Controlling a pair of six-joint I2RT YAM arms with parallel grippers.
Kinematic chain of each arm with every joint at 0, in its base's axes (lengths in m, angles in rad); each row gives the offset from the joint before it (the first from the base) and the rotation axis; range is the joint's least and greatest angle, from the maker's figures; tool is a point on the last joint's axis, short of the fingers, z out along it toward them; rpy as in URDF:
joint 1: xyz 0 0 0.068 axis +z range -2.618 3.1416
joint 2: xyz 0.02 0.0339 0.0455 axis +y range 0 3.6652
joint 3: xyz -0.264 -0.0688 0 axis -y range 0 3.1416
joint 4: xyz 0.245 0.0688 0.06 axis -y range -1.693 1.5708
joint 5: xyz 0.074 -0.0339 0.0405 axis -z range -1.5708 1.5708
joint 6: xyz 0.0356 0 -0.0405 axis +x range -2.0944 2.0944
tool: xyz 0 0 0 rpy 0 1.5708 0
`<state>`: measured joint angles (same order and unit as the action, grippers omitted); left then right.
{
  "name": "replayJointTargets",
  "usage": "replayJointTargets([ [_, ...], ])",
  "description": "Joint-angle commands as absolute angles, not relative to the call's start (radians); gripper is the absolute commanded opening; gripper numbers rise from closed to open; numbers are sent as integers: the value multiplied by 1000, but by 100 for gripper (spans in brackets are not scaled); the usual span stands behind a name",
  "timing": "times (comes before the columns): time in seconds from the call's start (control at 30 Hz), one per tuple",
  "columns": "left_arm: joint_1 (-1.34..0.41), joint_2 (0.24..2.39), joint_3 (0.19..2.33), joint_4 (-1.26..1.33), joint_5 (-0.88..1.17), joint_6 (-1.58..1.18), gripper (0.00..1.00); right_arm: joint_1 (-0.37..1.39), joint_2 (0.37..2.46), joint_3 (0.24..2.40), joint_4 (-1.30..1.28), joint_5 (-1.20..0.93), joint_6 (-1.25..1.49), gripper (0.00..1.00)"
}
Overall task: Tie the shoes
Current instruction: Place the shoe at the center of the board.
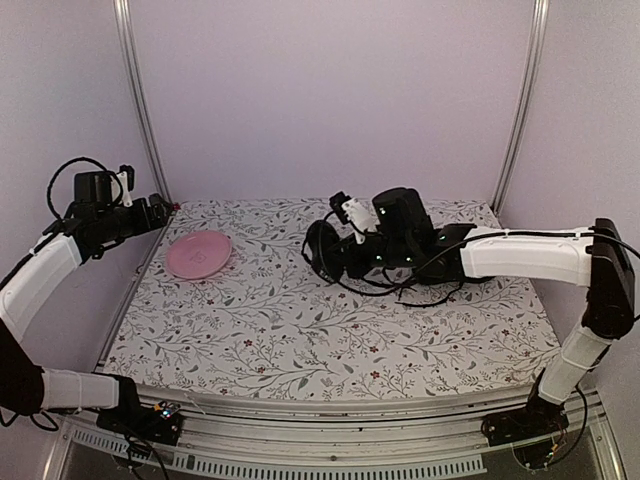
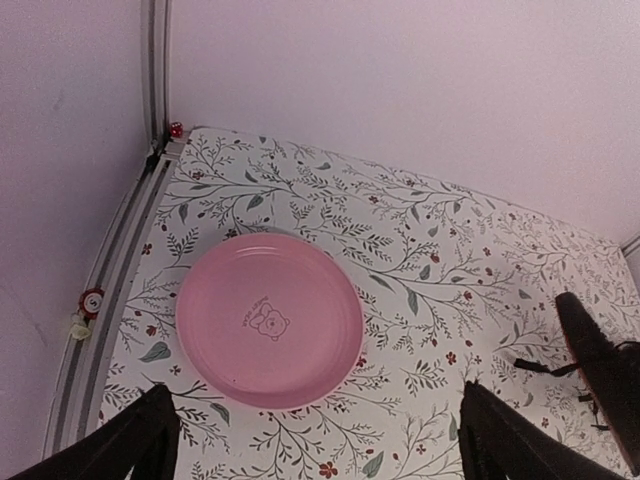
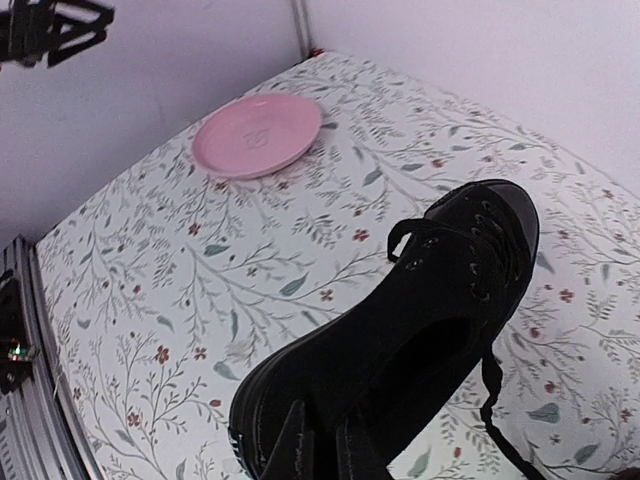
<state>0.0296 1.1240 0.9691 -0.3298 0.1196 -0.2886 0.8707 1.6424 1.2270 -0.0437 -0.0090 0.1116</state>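
One black shoe [image 3: 430, 310] hangs above the middle of the table, toe pointing toward the pink plate, with a loose black lace [image 3: 492, 400] trailing off its side. My right gripper [image 3: 322, 432] is shut on the shoe's heel rim. From above, the shoe [image 1: 323, 250] shows as a dark shape left of the right gripper [image 1: 368, 258], and cables and the arm hide the rest. The shoe's toe [image 2: 592, 348] shows at the right edge of the left wrist view. My left gripper [image 2: 320, 445] hangs open and empty above the near edge of the pink plate [image 2: 268, 318].
The pink plate [image 1: 198, 253] sits at the table's back left, close to the metal frame rail [image 2: 110, 300]. White walls close in the back and sides. Black cables [image 1: 420, 285] loop on the cloth under the right arm.
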Motion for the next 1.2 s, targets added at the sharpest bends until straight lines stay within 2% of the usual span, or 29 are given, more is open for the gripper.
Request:
replayJointTargets([
  [0.0,40,1115,953,-311,97,-303,97,984,1723,1265,50,-154,17,2],
  [0.37,41,1128,934,-274,171,-337,96,1141,1658,1037,63,-216,237,3],
  [0.4,41,1130,933,-274,173,-337,96,1145,1654,1012,81,-225,265,7],
  [0.43,41,1134,933,-274,173,-337,96,1149,1648,990,99,-226,311,20],
  [0.5,40,1144,934,-276,172,-337,95,1150,1623,965,112,-199,369,54],
  [0.53,40,1151,936,-277,177,-336,96,1150,1606,960,106,-172,394,66],
  [0.57,39,1158,937,-276,186,-331,96,1151,1583,961,91,-131,405,73],
  [0.7,20,1190,936,-265,251,-312,97,1134,1484,968,-36,106,463,90],
  [0.77,-15,1191,921,-242,268,-301,96,1084,1453,971,-114,176,535,91],
  [0.87,-150,1183,894,-215,190,-301,96,990,1436,969,-213,210,675,90],
  [1.03,-349,1220,790,-127,265,-553,93,897,1469,973,-281,200,790,89],
  [1.17,-511,1228,690,-69,228,-724,92,846,1567,1008,-311,182,800,88],
])
